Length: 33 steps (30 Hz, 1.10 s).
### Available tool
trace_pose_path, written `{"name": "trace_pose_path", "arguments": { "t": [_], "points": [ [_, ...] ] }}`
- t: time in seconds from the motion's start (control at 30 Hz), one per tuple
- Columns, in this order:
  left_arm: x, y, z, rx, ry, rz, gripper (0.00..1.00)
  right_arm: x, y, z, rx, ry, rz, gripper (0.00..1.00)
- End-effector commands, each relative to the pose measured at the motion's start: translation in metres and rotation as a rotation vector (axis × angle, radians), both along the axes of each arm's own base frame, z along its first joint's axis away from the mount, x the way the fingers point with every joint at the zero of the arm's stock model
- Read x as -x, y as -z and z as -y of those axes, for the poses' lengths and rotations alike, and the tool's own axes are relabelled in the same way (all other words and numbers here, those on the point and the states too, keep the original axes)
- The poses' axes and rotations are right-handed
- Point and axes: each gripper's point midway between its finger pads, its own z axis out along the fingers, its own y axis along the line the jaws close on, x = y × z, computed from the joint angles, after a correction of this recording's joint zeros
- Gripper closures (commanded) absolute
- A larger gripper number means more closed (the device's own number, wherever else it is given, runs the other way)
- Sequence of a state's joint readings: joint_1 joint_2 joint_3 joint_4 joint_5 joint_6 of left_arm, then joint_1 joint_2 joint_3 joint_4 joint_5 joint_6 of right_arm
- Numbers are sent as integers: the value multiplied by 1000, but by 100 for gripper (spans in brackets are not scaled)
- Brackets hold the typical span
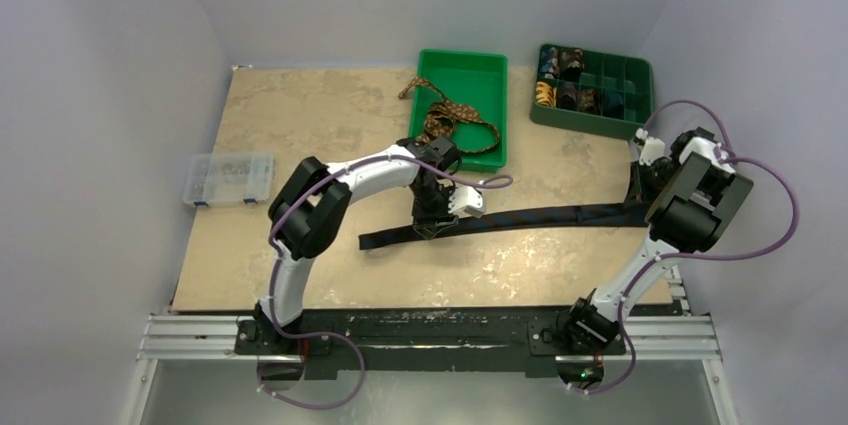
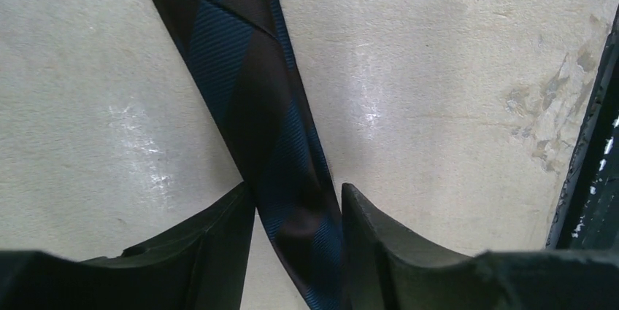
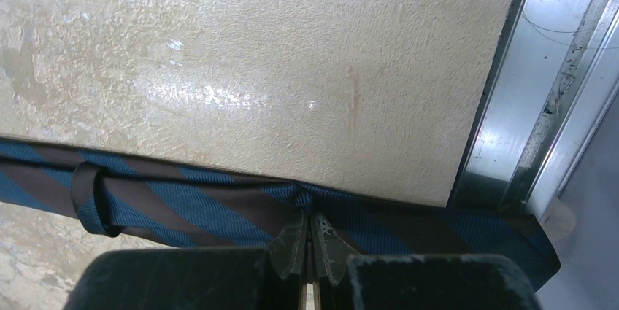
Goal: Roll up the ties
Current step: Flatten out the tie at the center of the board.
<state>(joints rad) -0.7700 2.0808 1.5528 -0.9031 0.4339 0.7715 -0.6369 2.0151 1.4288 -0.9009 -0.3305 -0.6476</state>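
A dark navy and black striped tie lies stretched flat across the table from left to right. My left gripper stands over its narrow part. In the left wrist view the tie runs between the two fingers of the left gripper, which stand apart at its edges, and bare table shows beside the left finger. My right gripper is at the wide end. In the right wrist view the right gripper is shut, pinching a fold of the tie. A brown patterned tie lies loose in the green tray.
A green compartment box holding several rolled ties stands at the back right. A clear plastic case sits at the left. The table's right edge and a metal rail run close beside the right gripper.
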Motion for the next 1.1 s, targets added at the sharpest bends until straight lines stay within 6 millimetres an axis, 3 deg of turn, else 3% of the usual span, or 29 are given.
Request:
{"name": "trace_pose_path", "arguments": {
  "t": [0.0, 0.07, 0.13, 0.23, 0.37, 0.43, 0.5, 0.57, 0.63, 0.77, 0.9, 1.07],
  "points": [
    [0, -20, -3, 20, -24, 42, 50, 2, 5, 14, 27, 5, -2, 100],
    [-5, -37, -3, 72, -108, 52, 43, -1, -7, 14, 32, -3, 26, 70],
    [-16, -65, -7, 158, -245, 79, 41, -6, -27, 12, 26, -20, 65, 49],
    [-29, -112, -21, 303, -509, 104, 40, -12, -59, 6, 3, -54, 114, 34],
    [-19, -157, -58, 476, -801, -3, 40, -20, -100, -15, -71, -82, 198, 29],
    [-4, -175, -69, 602, -880, -153, 44, -24, -115, -38, -139, -111, 232, 31],
    [16, -188, -71, 700, -899, -340, 55, -29, -127, -71, -223, -151, 257, 36],
    [37, -183, -74, 721, -940, -500, 61, -32, -132, -105, -294, -214, 259, 41],
    [51, -169, -75, 714, -984, -581, 65, -31, -128, -152, -365, -345, 218, 45],
    [53, -128, -84, 651, -1173, -692, 75, -21, -101, -218, -434, -523, 99, 55],
    [41, -92, -99, 627, -1320, -699, 81, -13, -78, -252, -416, -628, 36, 60],
    [38, -57, -113, 524, -1410, -648, 89, 2, -63, -274, -470, -689, -52, 63]
  ]
}}
